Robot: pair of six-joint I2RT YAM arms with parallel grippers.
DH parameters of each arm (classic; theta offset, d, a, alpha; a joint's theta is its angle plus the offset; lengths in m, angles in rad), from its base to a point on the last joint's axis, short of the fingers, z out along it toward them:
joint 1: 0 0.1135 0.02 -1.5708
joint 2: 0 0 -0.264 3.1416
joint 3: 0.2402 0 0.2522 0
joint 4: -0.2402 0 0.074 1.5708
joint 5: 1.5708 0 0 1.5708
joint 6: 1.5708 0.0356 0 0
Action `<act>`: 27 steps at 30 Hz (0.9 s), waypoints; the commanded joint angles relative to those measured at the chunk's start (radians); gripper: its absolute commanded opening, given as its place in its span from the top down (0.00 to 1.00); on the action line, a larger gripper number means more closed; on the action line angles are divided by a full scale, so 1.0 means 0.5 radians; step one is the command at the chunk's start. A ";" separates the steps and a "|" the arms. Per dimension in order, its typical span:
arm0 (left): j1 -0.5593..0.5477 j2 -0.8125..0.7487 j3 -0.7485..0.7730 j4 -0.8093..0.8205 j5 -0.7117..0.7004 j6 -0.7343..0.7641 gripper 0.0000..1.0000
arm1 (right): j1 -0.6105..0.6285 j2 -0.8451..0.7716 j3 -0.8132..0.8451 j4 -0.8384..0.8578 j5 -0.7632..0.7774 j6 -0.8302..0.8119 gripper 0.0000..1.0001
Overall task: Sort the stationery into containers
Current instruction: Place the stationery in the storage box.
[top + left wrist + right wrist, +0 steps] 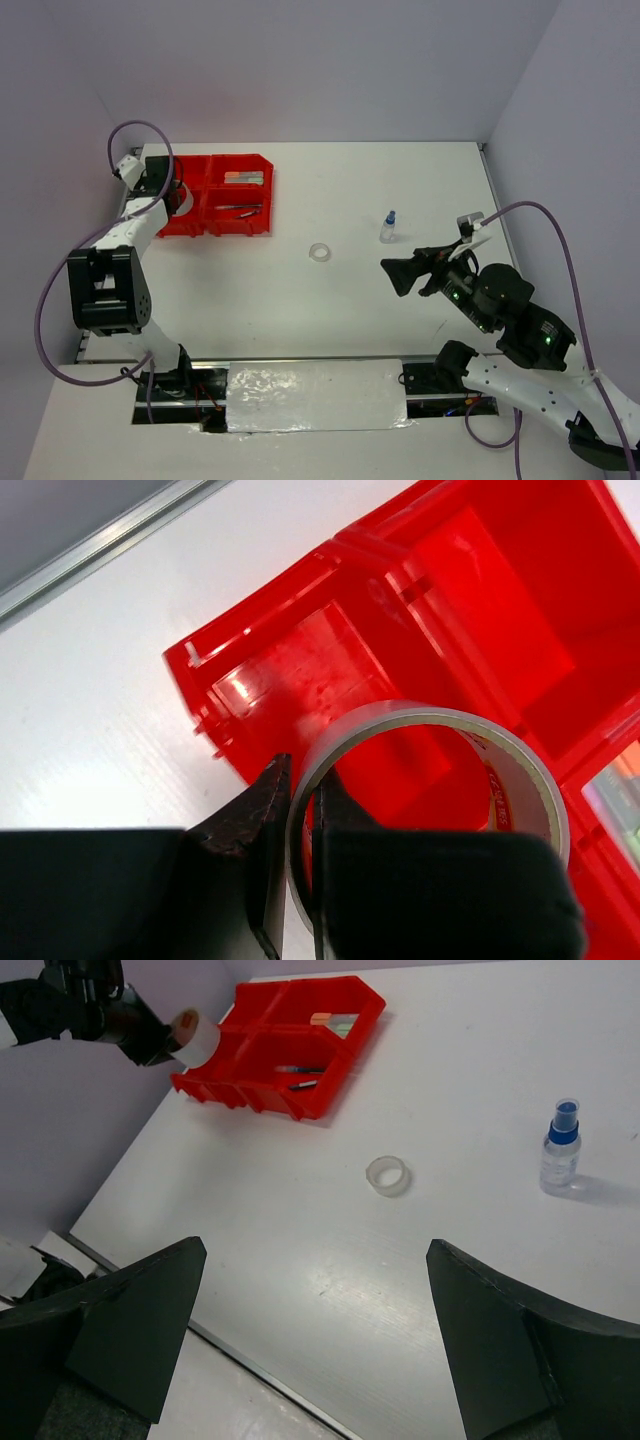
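Over the far-left corner of the worktop (pixel 330 190), my left pincer (pixel 300 780) pinches the wall of the grey tape roll (pixel 500 770), one finger inside the hoop and one outside. The roll hangs above a bare compartment of the red tray (pixel 500 610), ready, I judge, to drop. Red print on its core is too blurred to read. Further right, the clear tape ring (pixel 319 252) and the blue-capped bottle (pixel 388 228), with no label I can read, wait before my right pincer (pixel 315 1250), which is spread wide and empty.

- Bright red tray (pixel 240 232), far left.
- Silvery-grey tape roll (pixel 420 712), red print inside.
- Clear ring (pixel 374 1182), mid-table.
- Clear bottle (pixel 561 1145), blue cap, right.
- Plain white table (pixel 350 200).
- Purple cables (pixel 140 124).
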 commanded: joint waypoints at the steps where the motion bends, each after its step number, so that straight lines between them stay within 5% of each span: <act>1: 0.017 0.095 0.116 0.092 -0.024 -0.001 0.95 | -0.009 0.033 0.006 0.105 -0.037 -0.023 0.00; 11: 0.020 0.230 0.107 0.184 -0.003 0.024 0.73 | -0.009 0.005 -0.003 0.118 -0.052 -0.014 0.00; 21: 0.020 0.138 0.080 0.122 -0.076 -0.022 0.24 | -0.009 0.020 -0.019 0.145 -0.074 -0.004 0.00; 27: 0.008 -0.131 0.046 0.178 0.092 0.002 0.15 | -0.006 0.030 -0.006 0.136 -0.071 -0.010 0.00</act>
